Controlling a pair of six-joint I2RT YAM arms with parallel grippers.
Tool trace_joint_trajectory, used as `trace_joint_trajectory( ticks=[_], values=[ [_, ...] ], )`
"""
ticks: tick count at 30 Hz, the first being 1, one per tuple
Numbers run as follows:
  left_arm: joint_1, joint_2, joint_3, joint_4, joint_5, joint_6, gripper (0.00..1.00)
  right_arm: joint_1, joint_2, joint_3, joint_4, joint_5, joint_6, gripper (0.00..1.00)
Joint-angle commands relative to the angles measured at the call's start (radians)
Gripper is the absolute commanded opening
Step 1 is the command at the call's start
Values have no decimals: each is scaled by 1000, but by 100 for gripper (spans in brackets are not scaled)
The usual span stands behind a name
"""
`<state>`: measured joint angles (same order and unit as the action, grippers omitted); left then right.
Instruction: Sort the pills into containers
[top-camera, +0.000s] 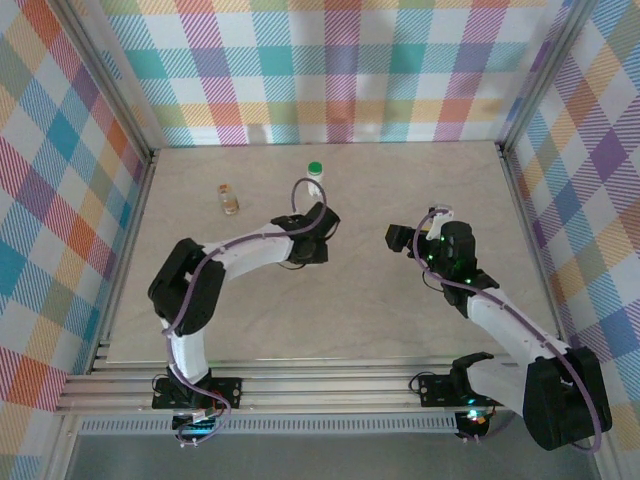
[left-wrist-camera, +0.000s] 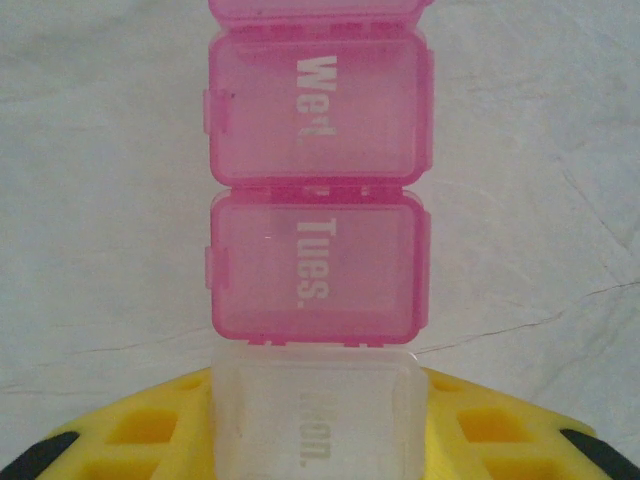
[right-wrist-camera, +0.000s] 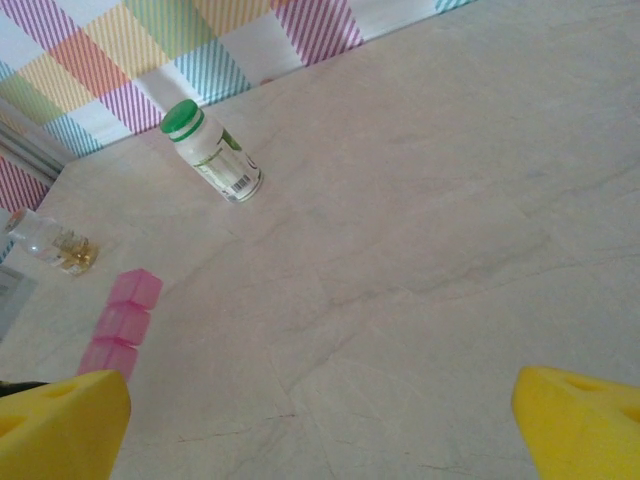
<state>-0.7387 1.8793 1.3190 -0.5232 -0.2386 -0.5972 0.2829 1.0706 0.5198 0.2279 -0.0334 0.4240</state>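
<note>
Left gripper (left-wrist-camera: 318, 445) sits narrowed on the clear Mon end of the strip (left-wrist-camera: 318, 265), held up off the table (left-wrist-camera: 100, 200), its long axis running straight away through Tues and Wed, while the right gripper (right-wrist-camera: 320, 430) hangs wide open, empty, well apart.

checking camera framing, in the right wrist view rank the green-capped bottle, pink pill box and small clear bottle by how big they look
1. green-capped bottle
2. pink pill box, its near end hidden
3. small clear bottle; close to the pill box's visible part, so these two are unsure
</note>
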Motion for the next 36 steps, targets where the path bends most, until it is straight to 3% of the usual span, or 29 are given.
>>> trace_joint_trajectory(
  ticks=[1, 6, 12, 17, 23, 27, 31, 36],
  values=[
    [-30, 66, 34, 59, -5, -95, 33, 6, 8, 1, -5, 33, 22, 99],
    [-56, 99, 42, 111, -9, -118, 36, 6, 15, 4, -15, 42, 26, 99],
    [-59, 106, 51, 144, 24, -104, 64, 7, 46, 34, -56, 65, 27, 99],
    [-43, 49, 61, 141, 26, -54, 72, 14, 80, 114, -178, 110, 27, 99],
    [59, -199, -110, 179, -39, 3, 72, 58, 148, 242, -347, 98, -29, 99],
    [76, -424, -289, 236, -218, 76, 72, 138, 250, 338, -420, 52, -73, 99],
    [93, -651, -478, 359, -368, 95, 74, 225, 420, 486, -496, 2, -146, 91],
    [102, -929, -680, 493, -430, 52, 74, 302, 657, 696, -612, -15, -190, 81]
  ],
)
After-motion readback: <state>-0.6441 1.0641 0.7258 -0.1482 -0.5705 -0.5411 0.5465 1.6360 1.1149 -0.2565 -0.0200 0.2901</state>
